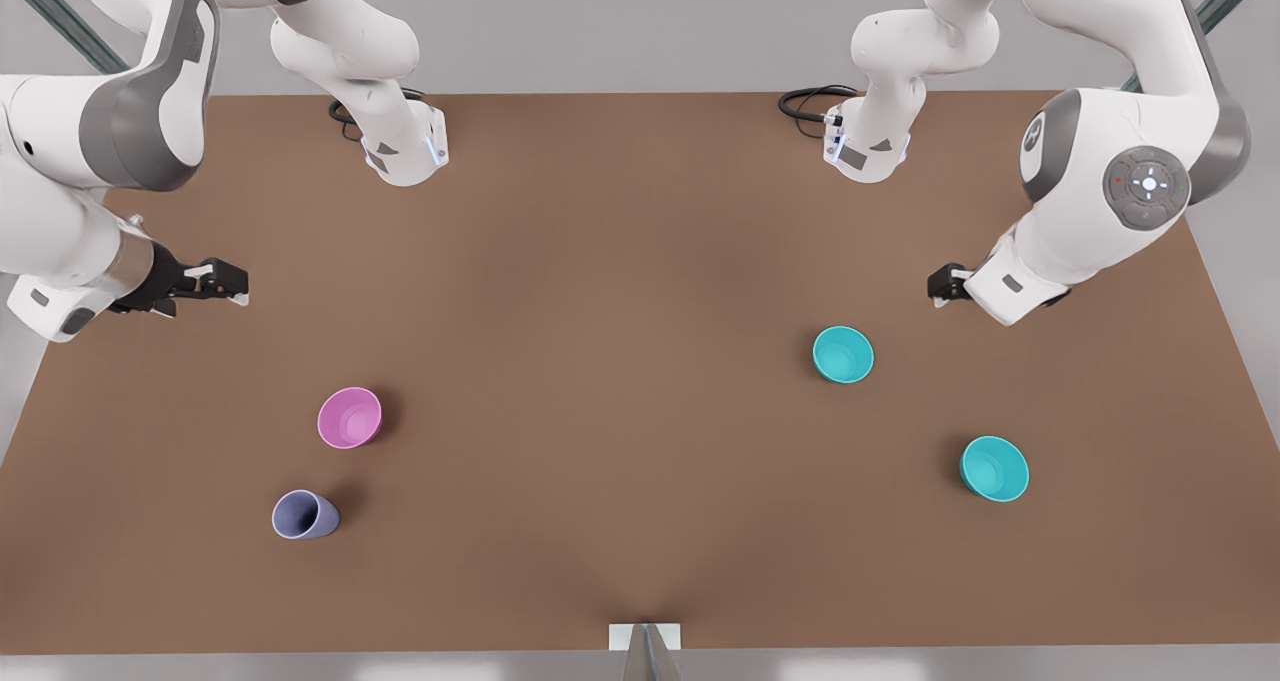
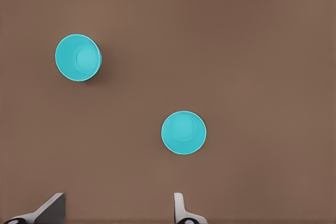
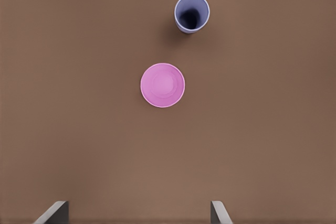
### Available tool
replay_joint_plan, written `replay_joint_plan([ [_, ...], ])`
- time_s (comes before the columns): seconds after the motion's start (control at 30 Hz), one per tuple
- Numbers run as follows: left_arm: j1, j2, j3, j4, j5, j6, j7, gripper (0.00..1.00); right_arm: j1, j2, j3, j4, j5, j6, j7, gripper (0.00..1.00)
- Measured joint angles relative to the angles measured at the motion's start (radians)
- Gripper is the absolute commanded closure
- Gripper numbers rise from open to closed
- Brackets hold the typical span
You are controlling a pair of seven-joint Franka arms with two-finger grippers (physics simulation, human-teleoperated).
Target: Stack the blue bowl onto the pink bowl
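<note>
Two look-alike teal bowls stand upright on the brown table at the front view's right: one (image 1: pixel 843 354) (image 2: pixel 183 132) nearer my left gripper (image 1: pixel 940 283) (image 2: pixel 118 208), the other (image 1: pixel 994 468) (image 2: pixel 78 57) farther out. Which of them is the blue bowl I cannot tell. The left gripper hovers open and empty, apart from both. The pink bowl (image 1: pixel 349 417) (image 3: pixel 163 85) stands upright at the front view's left. My right gripper (image 1: pixel 228 283) (image 3: pixel 137 211) is open and empty, above the table and well short of the pink bowl.
A lavender-blue cup (image 1: pixel 304 515) (image 3: pixel 191 13) stands close beside the pink bowl, toward the table's (image 1: pixel 600 411) front edge. Both arm bases (image 1: pixel 405 151) (image 1: pixel 865 151) sit at the far edge with cables. A small white mount (image 1: pixel 645 637) is at the front edge's middle.
</note>
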Motion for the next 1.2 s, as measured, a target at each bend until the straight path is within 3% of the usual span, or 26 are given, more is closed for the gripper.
replay_joint_plan([
  [0.13,0.016,0.008,0.002,-0.003,-0.001,-0.002,0.0,0.0,0.025,0.037,-0.001,-0.003,-0.01,-0.001,-0.002,0.0],
  [0.33,0.035,0.019,0.002,-0.002,-0.001,-0.015,0.0,0.0,-0.069,0.389,-0.02,-0.011,-0.013,0.159,0.002,0.0],
  [0.43,0.032,0.023,0.002,-0.002,-0.003,-0.018,0.001,0.0,-0.114,0.488,-0.021,-0.041,0.013,0.279,0.004,0.0],
  [0.63,0.035,0.036,0.002,-0.002,-0.004,-0.033,0.003,0.0,-0.137,0.532,-0.012,-0.166,0.064,0.542,0.006,0.0],
  [0.9,0.038,0.043,0.002,0.0,-0.004,-0.049,0.002,0.0,-0.119,0.382,-0.009,-0.448,0.118,0.715,0.01,0.0],
  [1.2,0.037,0.043,0.002,0.0,-0.003,-0.053,0.002,0.0,-0.109,0.409,-0.008,-0.526,0.133,0.892,0.017,0.04],
])
